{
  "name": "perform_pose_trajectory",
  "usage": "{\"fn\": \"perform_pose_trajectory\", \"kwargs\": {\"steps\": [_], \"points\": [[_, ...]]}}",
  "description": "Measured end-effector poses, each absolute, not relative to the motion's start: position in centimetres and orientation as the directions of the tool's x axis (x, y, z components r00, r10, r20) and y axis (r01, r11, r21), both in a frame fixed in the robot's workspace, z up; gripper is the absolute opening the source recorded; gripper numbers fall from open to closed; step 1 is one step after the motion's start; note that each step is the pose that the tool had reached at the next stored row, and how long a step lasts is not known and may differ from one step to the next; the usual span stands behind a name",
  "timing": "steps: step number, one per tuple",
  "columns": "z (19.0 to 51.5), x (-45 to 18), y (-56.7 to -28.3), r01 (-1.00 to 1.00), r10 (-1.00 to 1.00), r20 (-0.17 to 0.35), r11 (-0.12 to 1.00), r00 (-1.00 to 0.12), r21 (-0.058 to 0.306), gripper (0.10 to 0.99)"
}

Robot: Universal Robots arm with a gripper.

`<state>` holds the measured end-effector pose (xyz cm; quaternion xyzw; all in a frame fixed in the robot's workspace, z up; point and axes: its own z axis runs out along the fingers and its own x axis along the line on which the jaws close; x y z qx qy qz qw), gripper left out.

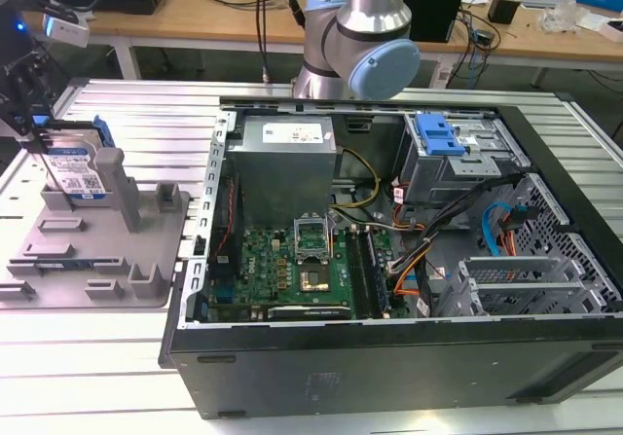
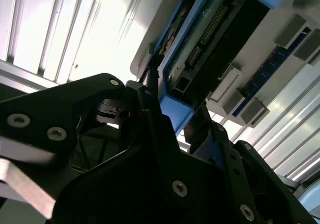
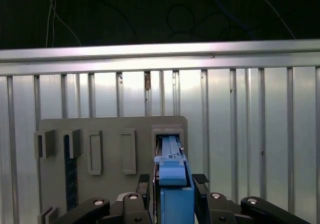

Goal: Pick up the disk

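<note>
Slatted aluminium bench (image 1: 97, 377) carries a grey fixture (image 1: 107, 260) beside an open computer case (image 1: 389, 367). The disk (image 1: 76, 172) stands on edge in the fixture's slot, propped by its posts so the top edge is free to grasp. Directly above the fixture, the gripper (image 3: 172, 180) straddles that edge and looks closed on the disk's two faces, with the disk not yet lifted out.

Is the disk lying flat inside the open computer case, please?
No, the disk stands on edge in the grey fixture at the exterior view's left, outside the computer case.
</note>
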<state>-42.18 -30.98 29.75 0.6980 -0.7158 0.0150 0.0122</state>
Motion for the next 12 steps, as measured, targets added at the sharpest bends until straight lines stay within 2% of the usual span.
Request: {"fn": "perform_pose_trajectory", "kwargs": {"steps": [12], "points": [[29.69,-42.18,-31.03,-1.000,-0.999,0.038,0.025,-0.025,-0.005,0.455]]}}
